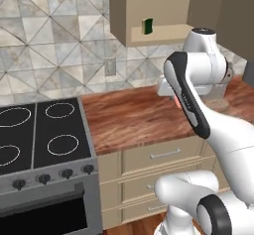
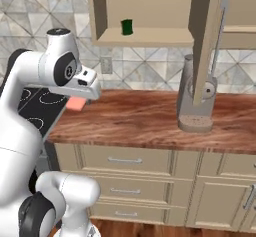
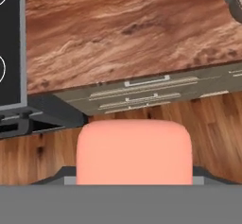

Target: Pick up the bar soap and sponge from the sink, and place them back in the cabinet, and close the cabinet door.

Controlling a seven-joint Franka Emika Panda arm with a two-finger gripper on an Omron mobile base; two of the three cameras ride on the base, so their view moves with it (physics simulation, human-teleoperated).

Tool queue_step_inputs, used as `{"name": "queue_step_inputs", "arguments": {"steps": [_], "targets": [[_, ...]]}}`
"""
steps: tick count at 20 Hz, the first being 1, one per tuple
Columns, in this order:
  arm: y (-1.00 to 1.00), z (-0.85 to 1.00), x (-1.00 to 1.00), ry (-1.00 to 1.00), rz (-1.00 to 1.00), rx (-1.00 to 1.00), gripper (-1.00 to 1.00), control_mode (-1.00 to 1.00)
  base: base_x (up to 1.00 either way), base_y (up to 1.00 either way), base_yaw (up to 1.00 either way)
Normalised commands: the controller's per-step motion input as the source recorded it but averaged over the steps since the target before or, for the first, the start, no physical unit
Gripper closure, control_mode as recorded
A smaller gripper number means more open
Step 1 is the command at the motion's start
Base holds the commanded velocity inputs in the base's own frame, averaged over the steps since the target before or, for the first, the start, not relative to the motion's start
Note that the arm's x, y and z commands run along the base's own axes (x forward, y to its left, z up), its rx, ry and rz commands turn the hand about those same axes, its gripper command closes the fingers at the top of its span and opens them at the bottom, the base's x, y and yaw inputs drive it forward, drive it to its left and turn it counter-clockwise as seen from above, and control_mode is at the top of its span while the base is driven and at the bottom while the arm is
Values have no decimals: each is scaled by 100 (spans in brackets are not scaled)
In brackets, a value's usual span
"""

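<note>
Open cabinet (image 2: 145,37) above the wood counter (image 2: 135,116), sponge (image 2: 127,27) inside, soap (image 2: 76,103) in the gripper (image 3: 134,176).

The cabinet hangs on the tiled wall (image 1: 49,40), its door (image 2: 207,46) swung out at the right in the right base view, with a long upright silver handle (image 2: 219,36). Below it runs the counter, over beige drawers (image 2: 125,168) and beside the black-topped stove (image 1: 47,145). A grey coffee machine (image 2: 195,101) stands on the counter, below the door in that view. The gripper grasps the pink soap between its two fingers, over the floor in front of the counter. The sponge stands on edge on the cabinet's bottom board, its dark green face and a yellowish side showing in the left base view.
</note>
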Motion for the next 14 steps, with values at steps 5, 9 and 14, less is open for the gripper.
{"name": "queue_step_inputs", "arguments": {"steps": [5, 9, 14], "targets": [[0, 0, 0, 0, 0, 0, 100, 100, 8, -36, 25], [0, 0, 0, 0, 0, 0, 100, 100, 41, -56, 16], [0, 0, 0, 0, 0, 0, 100, 100, 49, -41, 4]]}}
